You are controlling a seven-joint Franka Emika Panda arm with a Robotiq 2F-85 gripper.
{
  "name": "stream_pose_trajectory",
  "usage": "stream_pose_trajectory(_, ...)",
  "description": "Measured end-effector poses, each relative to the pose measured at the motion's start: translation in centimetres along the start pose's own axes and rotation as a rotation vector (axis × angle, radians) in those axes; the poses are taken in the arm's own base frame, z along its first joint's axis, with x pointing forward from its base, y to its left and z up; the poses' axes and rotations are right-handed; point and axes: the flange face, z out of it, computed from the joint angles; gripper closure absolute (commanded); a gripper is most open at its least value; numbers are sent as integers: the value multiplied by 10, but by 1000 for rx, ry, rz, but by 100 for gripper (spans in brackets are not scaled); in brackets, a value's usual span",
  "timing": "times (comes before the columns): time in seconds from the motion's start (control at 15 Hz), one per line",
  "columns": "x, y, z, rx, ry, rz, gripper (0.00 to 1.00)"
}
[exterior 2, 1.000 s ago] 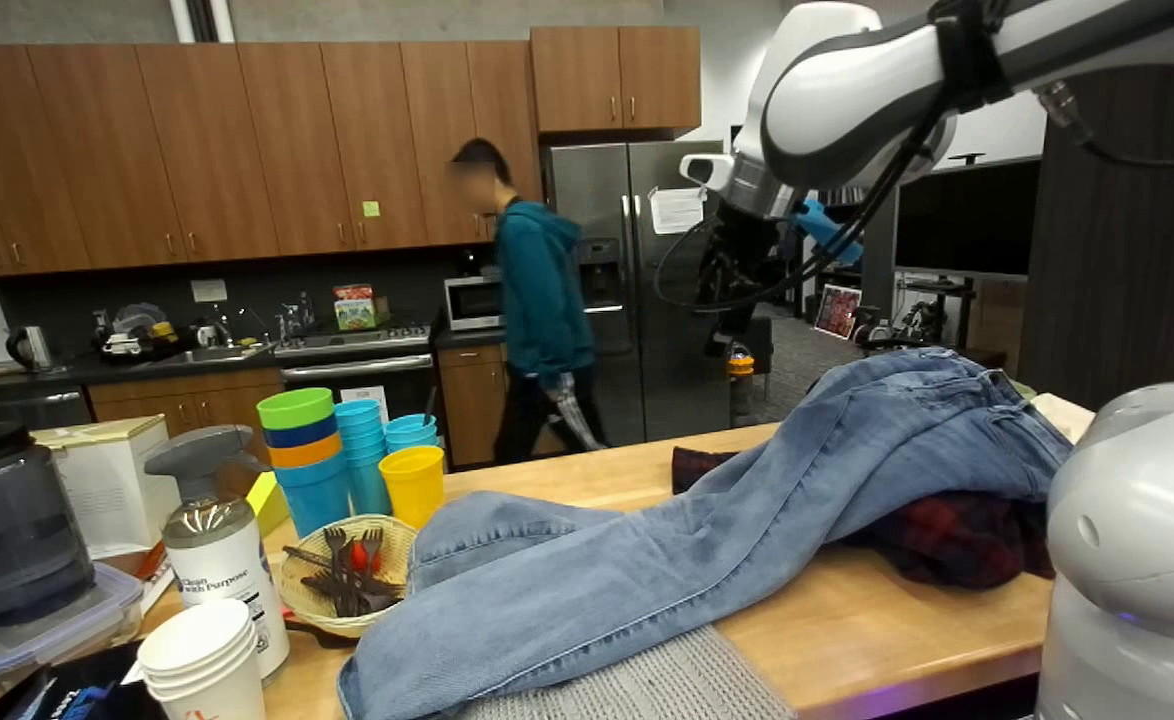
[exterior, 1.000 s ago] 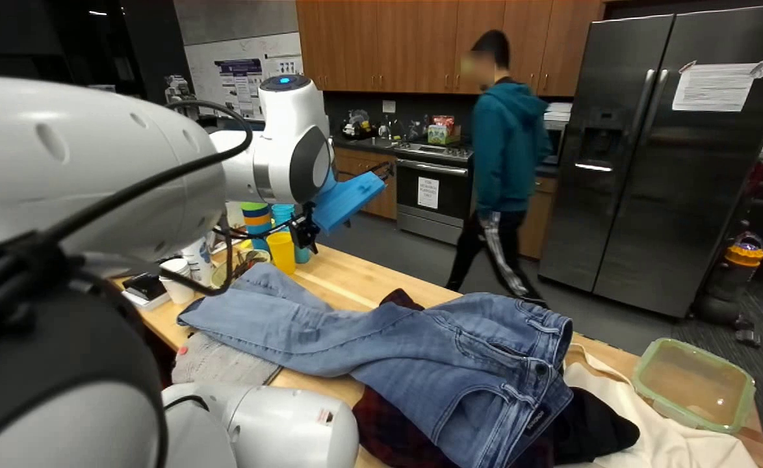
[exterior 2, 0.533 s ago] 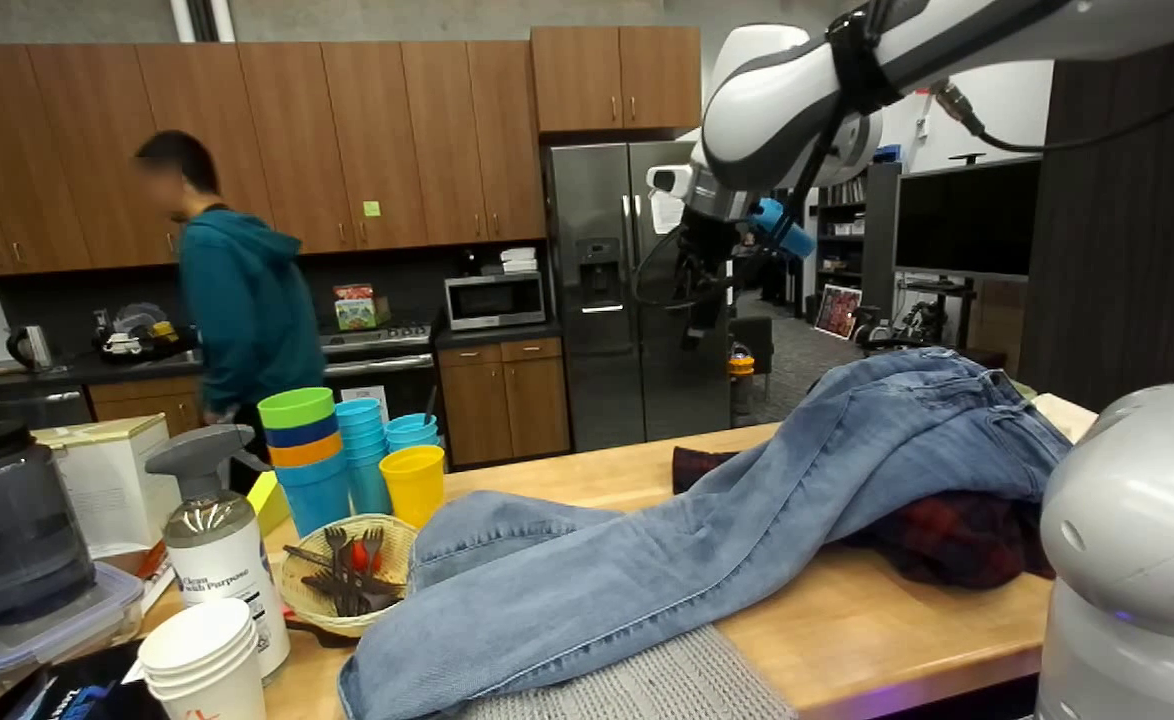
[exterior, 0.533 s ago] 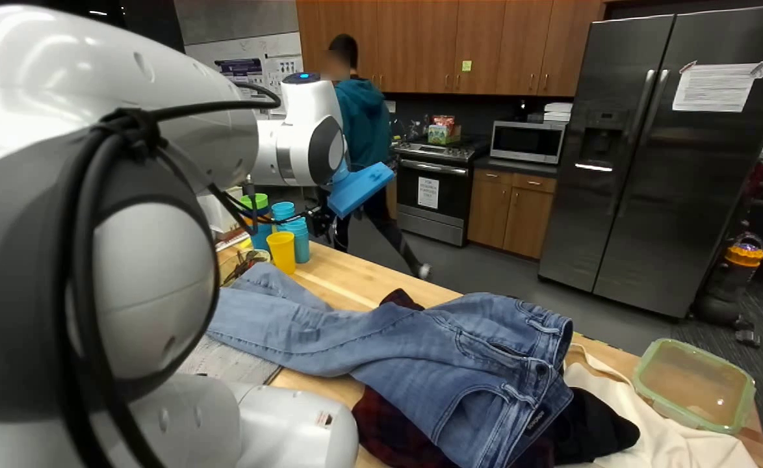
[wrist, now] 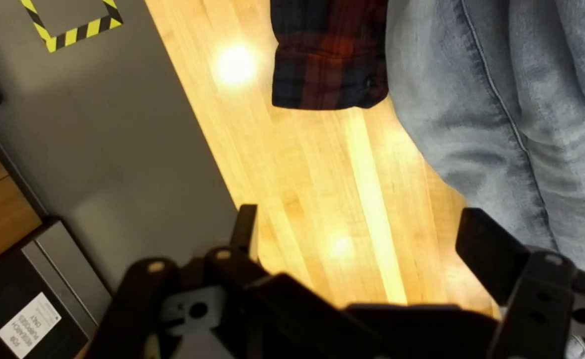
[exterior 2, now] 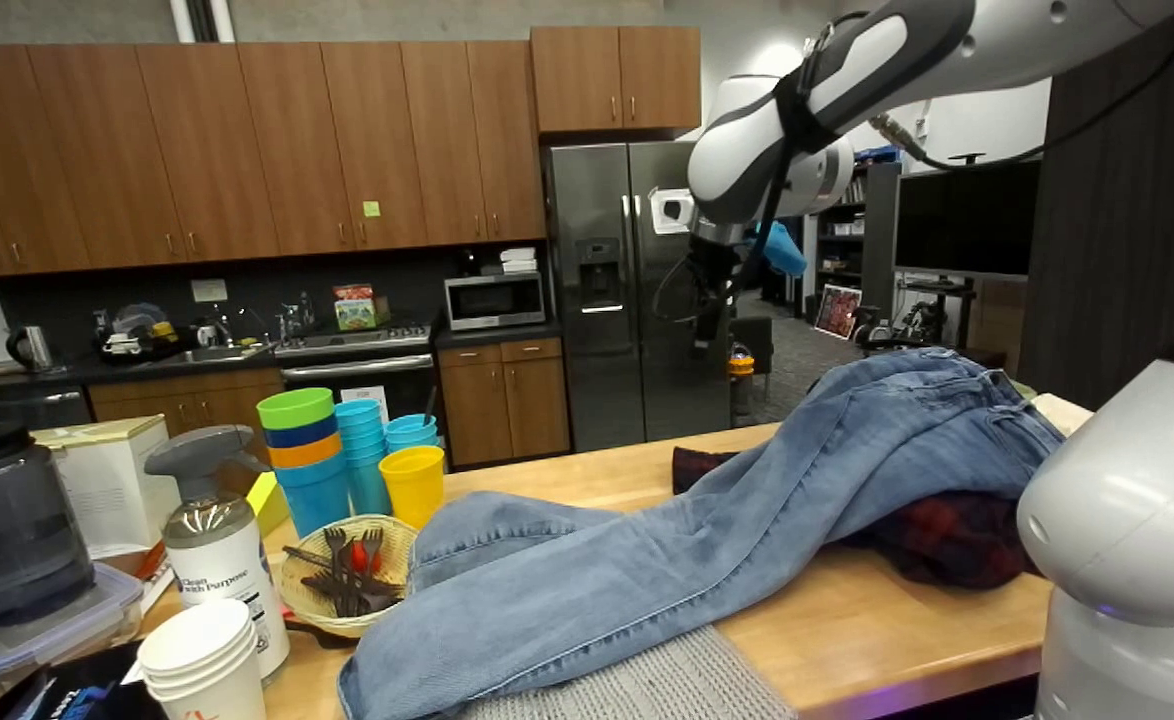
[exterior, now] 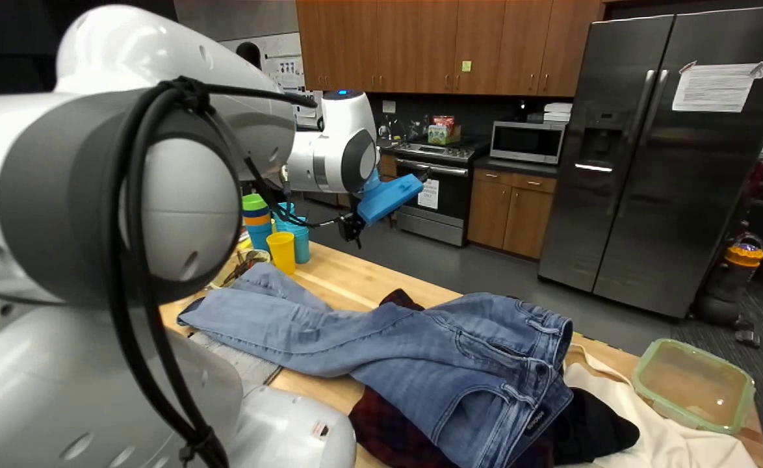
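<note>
Faded blue denim jeans lie on the pale wooden table, lower than and rightward of my spread, empty black pincer in the wrist view, stretched lengthwise roughly along the table's edge.

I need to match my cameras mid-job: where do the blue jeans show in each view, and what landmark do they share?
In an exterior view: the blue jeans run from left of center to bottom right.
In an exterior view: the blue jeans slope from the bottom edge up to the right.
Wrist view: the blue jeans line the right side.
Shared landmark: the plaid cuff beside them.
</note>
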Motion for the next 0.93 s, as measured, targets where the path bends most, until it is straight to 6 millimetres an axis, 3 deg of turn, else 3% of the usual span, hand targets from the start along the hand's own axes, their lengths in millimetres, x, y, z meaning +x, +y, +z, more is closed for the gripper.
stream_pose_trajectory(0.6,-18,1,61,82,-80,86,0)
stream_pose_trajectory(0.93,-20,-1,66,87,-85,88,0)
